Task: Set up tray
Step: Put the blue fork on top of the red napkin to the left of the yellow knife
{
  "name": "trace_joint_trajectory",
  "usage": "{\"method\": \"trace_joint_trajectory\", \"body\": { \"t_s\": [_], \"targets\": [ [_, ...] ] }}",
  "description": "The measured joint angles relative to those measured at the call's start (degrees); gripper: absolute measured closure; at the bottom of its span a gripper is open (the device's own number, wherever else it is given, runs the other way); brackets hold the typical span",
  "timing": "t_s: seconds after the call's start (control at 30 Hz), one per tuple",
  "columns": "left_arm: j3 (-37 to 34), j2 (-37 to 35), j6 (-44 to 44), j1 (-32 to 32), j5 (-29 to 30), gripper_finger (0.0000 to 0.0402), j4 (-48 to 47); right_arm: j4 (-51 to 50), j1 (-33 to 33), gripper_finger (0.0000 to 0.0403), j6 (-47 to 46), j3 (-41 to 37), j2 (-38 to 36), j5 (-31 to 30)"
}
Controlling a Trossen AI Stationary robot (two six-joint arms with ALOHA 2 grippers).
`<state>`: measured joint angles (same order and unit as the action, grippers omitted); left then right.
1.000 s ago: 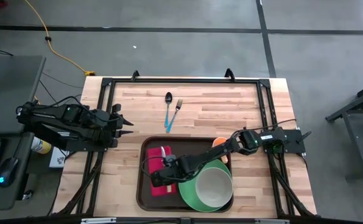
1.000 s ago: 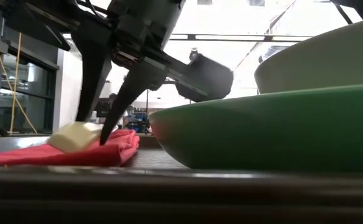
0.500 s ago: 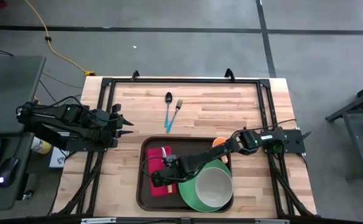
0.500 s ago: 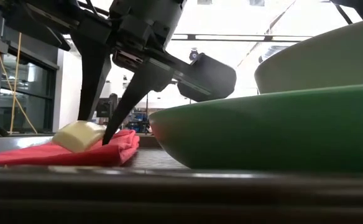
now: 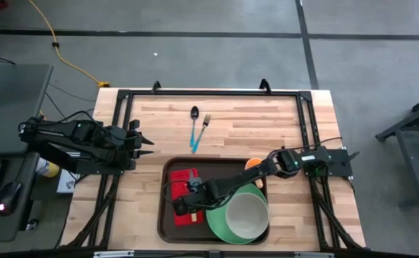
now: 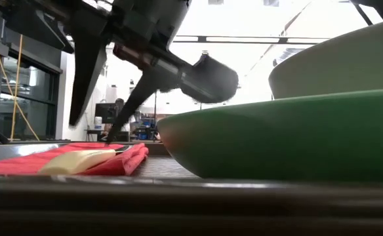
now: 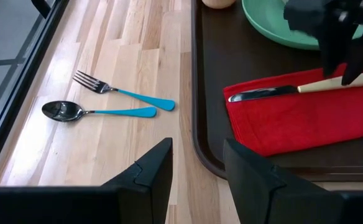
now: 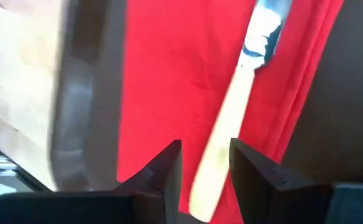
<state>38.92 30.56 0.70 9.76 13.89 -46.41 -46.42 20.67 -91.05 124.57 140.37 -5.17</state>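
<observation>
Wooden table (image 5: 267,129); unlabelled tray (image 5: 165,215)

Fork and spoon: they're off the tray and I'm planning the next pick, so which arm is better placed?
Likely the left. The left gripper waits open, facing the fork and spoon; the right gripper is over the napkin on the tray.

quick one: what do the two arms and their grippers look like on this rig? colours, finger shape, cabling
Both arms are dark, near black. The left arm shows bundled black cabling along its links; its gripper has two broad, angular black fingers. The right arm is slimmer, with a lighter label patch near its base; its gripper has two long black fingers that taper to points.
</observation>
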Motion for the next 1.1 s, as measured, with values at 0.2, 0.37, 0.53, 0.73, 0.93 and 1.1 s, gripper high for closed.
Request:
{"method": "trace_joint_trajectory", "body": {
  "t_s": [0.2,0.37,0.53,0.73,0.93,1.1],
  "targets": [
    [0.00,-0.01,-0.01,0.00,0.00,0.0229,0.00,-2.39,-2.19,0.0294,5.66,0.04,-4.31,-4.71],
    [0.00,0.00,0.01,-0.01,0.02,0.0229,0.00,-3.96,-6.95,0.0294,12.96,0.04,-8.11,-6.26],
    [0.00,-0.01,0.01,0.00,0.02,0.0229,0.00,-5.88,-15.63,0.0293,21.78,0.07,-9.55,-4.30],
    [0.00,-0.01,0.01,0.00,-0.39,0.0229,0.00,-11.76,-26.16,0.0293,27.91,0.04,-9.63,-2.00],
    [0.00,-0.01,0.01,0.00,-1.03,0.0229,0.00,-13.10,-33.74,0.0293,33.04,0.03,-9.29,0.68],
    [0.00,-0.01,0.01,-0.01,-1.03,0.0229,0.02,-10.95,-36.31,0.0292,34.58,-1.23,-8.10,3.77]
  ]
}}
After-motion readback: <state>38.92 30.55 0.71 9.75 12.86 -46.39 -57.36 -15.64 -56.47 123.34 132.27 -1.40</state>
